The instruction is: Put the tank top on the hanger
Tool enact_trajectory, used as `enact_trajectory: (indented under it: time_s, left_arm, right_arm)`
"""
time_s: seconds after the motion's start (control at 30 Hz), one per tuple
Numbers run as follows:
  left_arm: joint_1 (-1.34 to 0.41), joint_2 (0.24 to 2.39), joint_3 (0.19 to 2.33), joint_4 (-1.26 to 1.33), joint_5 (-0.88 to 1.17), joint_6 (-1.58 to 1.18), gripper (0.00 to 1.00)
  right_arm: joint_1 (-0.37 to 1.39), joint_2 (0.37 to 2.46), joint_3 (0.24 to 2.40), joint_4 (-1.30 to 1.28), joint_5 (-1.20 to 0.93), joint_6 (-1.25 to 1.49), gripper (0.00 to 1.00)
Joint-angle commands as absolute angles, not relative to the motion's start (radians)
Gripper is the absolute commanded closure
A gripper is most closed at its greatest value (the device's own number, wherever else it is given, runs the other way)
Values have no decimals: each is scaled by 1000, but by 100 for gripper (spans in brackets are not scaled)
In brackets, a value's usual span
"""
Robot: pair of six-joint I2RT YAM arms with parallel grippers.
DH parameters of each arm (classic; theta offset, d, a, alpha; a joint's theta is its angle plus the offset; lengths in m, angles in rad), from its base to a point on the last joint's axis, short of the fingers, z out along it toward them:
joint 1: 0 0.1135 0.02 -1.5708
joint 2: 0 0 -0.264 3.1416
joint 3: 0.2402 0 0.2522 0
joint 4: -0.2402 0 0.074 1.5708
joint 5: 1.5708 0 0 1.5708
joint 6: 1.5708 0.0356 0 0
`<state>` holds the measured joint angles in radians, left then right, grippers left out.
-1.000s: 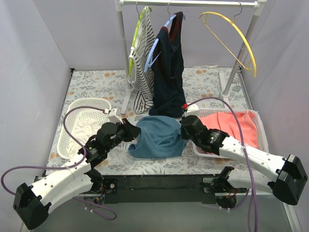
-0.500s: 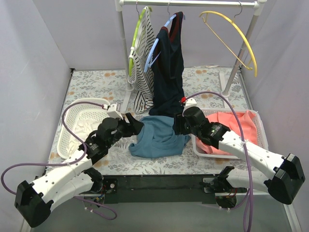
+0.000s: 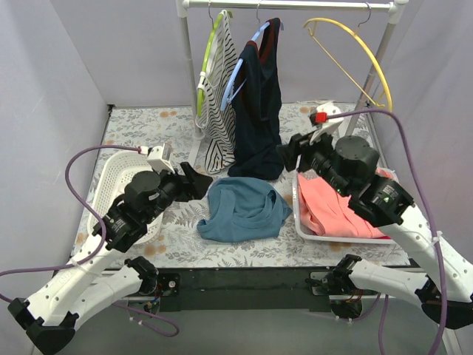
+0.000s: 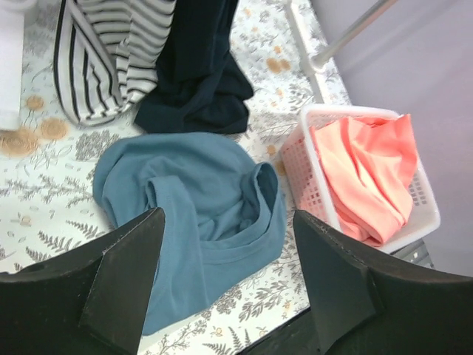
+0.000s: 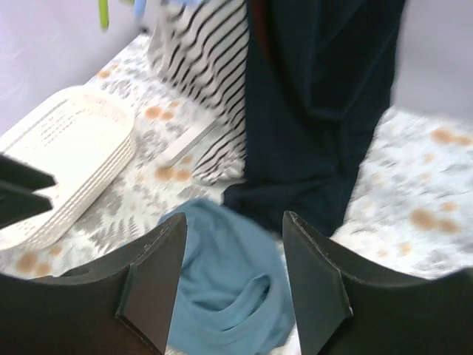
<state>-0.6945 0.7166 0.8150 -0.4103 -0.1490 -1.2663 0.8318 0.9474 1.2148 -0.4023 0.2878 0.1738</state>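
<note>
The teal-blue tank top (image 3: pixel 244 209) lies crumpled on the floral table cover between the two arms. It also shows under both wrist cameras: tank top (image 4: pixel 196 200), tank top (image 5: pixel 225 285). My left gripper (image 3: pixel 198 183) hovers at its left edge, open and empty. My right gripper (image 3: pixel 290 157) is raised above its right side, also open and empty. In the wrist views the left gripper (image 4: pixel 228 222) and right gripper (image 5: pixel 235 222) frame the cloth without touching it. The yellow hanger (image 3: pixel 355 52) hangs bare on the rail at the back right.
A striped top (image 3: pixel 218 111) on a lime hanger and a navy garment (image 3: pixel 259 111) on a light blue hanger hang from the rail (image 3: pixel 288 5). A white basket (image 3: pixel 111 159) sits left. Another basket (image 3: pixel 297 214) on the right holds a coral garment (image 3: pixel 340 211).
Both grippers were shut at the tank top's edges; they have opened, let it go and lifted off. The right arm rose and swung back to the right. The cloth still lies crumpled.
</note>
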Motion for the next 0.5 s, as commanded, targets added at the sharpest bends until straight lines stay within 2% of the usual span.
enact_trajectory:
  time_s: [0.0,0.23,0.33,0.47]
  left_arm:
    - [-689,741,917,-489,-98,-1201,30]
    - [-689,814,963,-472,-15,-1207,30]
    - [-689,828,976,-474,-2,-1206,30]
    - [-689,833,988,-482,-2,-1198,30]
  right_arm:
    - [784,1046,1458,-405,419,-49,37]
    - [528,1331,1865,-437,221,-127,36]
    - [429,1394,1984,-437,199,-124,36]
    - [272,1410,2025,-425,93,-92,35]
